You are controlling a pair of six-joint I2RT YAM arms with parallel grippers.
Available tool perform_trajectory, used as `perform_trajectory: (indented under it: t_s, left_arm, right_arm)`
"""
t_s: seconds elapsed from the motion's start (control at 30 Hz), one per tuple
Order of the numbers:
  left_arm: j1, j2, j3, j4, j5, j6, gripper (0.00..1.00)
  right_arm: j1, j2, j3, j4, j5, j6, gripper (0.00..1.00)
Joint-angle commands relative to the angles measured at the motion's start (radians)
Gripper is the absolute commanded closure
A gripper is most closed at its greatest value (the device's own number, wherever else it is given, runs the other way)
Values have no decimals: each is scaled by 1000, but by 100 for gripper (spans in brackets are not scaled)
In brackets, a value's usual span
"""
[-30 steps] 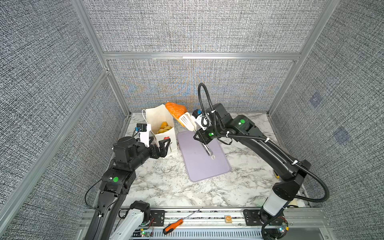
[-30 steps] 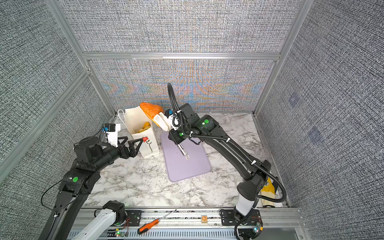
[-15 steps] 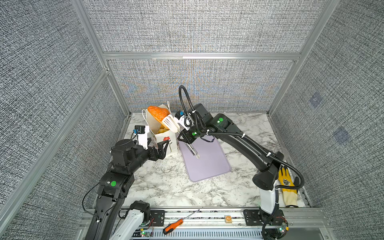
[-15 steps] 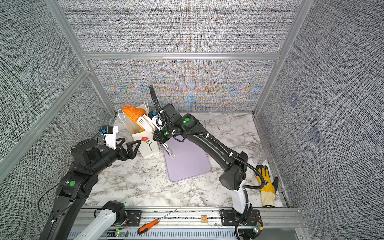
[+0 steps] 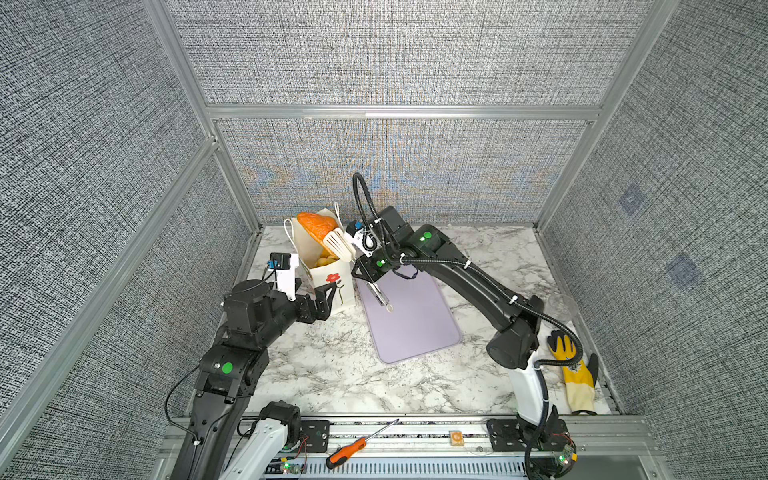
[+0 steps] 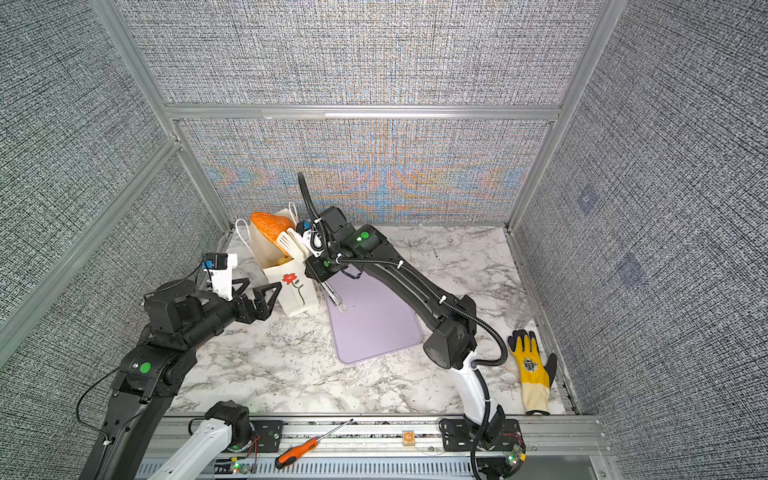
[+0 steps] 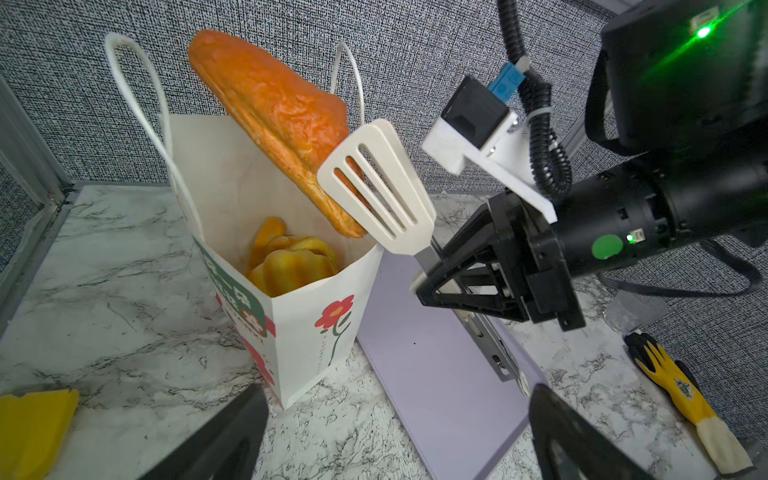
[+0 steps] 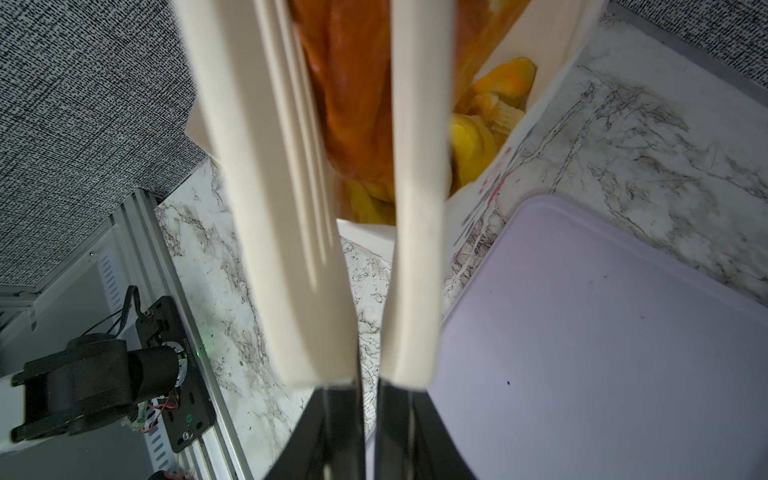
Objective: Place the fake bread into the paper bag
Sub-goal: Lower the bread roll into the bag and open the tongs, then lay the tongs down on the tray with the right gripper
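An orange-brown fake bread [image 5: 315, 225] [image 6: 269, 225] [image 7: 272, 110] [image 8: 353, 104] hangs tilted over the open mouth of the white paper bag [image 5: 323, 286] [image 6: 291, 299] [image 7: 299, 332], with its lower end near the bag's rim. White-headed metal tongs [image 5: 338, 246] [image 6: 291, 246] [image 7: 378, 187] [image 8: 266, 166] pinch it. My right gripper [image 5: 365, 271] [image 6: 316, 266] [image 7: 432, 282] [image 8: 370, 415] is shut on the tongs' handles. Yellow fake bread [image 7: 291, 262] [image 8: 478, 141] lies inside the bag. My left gripper [image 5: 316, 296] [image 6: 264, 287] [image 7: 397, 399] stands open and holds nothing, high in front of the bag.
A lilac cutting board [image 5: 411, 324] [image 6: 374, 328] lies right of the bag. At the right wall are a yellow glove [image 5: 573, 374] and a clear cup [image 5: 561, 305]. A screwdriver [image 5: 349, 446] rests on the front rail. A yellow flat thing [image 7: 33, 424] lies near my left gripper.
My right arm has swung left, carrying the tongs and the orange-brown bread from beside the bag to over its mouth. My left gripper has stayed open by the bag.
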Motion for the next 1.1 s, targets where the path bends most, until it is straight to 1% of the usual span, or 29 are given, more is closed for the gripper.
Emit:
perform_trajectory:
  t_s: [0.0, 0.1, 0.13, 0.2, 0.3, 0.4, 0.57, 0.7, 0.83, 0.93, 1.07]
  left_arm:
    - [0, 1, 0, 8, -2, 7, 1]
    - [0, 5, -3, 11, 1, 7, 1]
    - [0, 6, -3, 11, 1, 8, 1]
    - [0, 6, -1, 11, 3, 7, 1]
    - [0, 6, 1, 10, 3, 8, 1]
    - [0, 10, 6, 3, -9, 8, 1]
    - [0, 19, 22, -9, -30, 14, 1]
    - [0, 16, 22, -15, -90, -1, 1]
    - [0, -18, -34, 17, -206, -39, 1]
    - [0, -48, -80, 42, -269, -67, 1]
    - [0, -77, -123, 56, -345, -101, 1]
  right_arm:
    - [-1, 4, 20, 3, -19, 6, 73]
    - [-1, 18, 38, -14, -19, 4, 70]
    - [-1, 18, 39, -18, -14, 5, 67]
    - [-2, 15, 39, -25, 1, 9, 58]
    - [0, 1, 35, -29, 18, 12, 51]
    - [0, -16, 29, -28, 36, 15, 47]
    - [1, -34, 29, -31, 45, 20, 46]
    - [7, -89, -4, -33, 73, -4, 45]
    - [-8, -232, -166, 17, 149, -29, 45]
    - [-47, -351, -326, 66, 185, -24, 45]
    - [-103, -462, -534, 132, 245, -21, 45]
